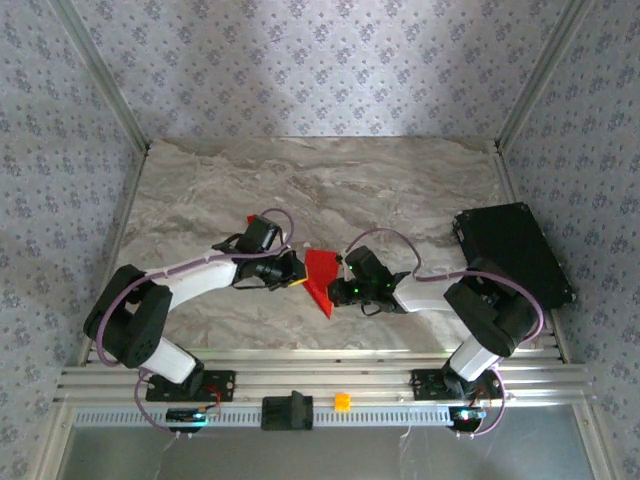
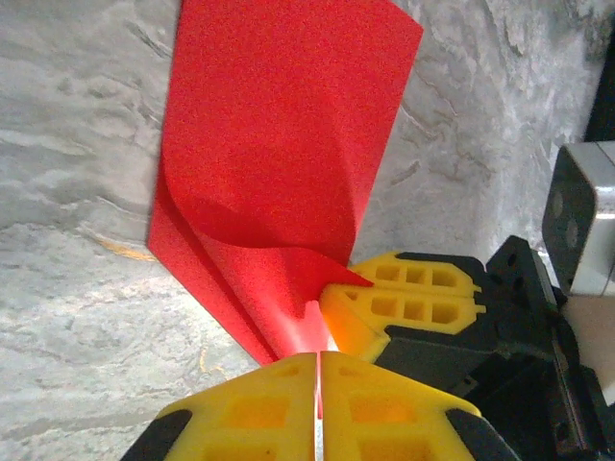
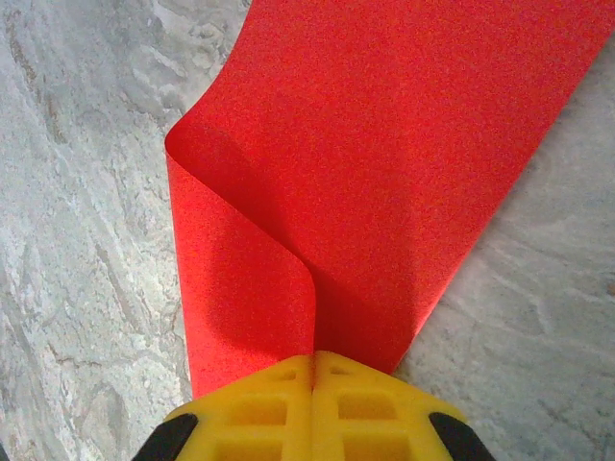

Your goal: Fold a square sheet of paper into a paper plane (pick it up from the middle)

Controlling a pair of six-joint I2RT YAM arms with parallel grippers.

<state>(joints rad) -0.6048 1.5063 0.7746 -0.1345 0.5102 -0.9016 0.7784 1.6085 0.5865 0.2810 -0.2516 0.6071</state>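
Note:
The square sheet of paper (image 1: 320, 275) is bright red and lies between my two grippers on the middle of the marble table, folded to a point at its near end. In the left wrist view the paper (image 2: 279, 144) curls over in a loose flap, and my left gripper (image 2: 318, 360) is closing above it with nothing pinched between its yellow fingers. The right gripper's yellow fingers (image 2: 404, 298) clamp the paper's corner just beside it. From the right wrist, the paper (image 3: 384, 163) fans away from my right gripper (image 3: 313, 360), shut on its folded layers.
A black box (image 1: 512, 250) lies at the table's right edge. A tiny red block (image 1: 248, 218) sits behind the left arm. An orange cube (image 1: 342, 401) and a black part (image 1: 287, 410) rest on the front rail. Patterned walls close in the table.

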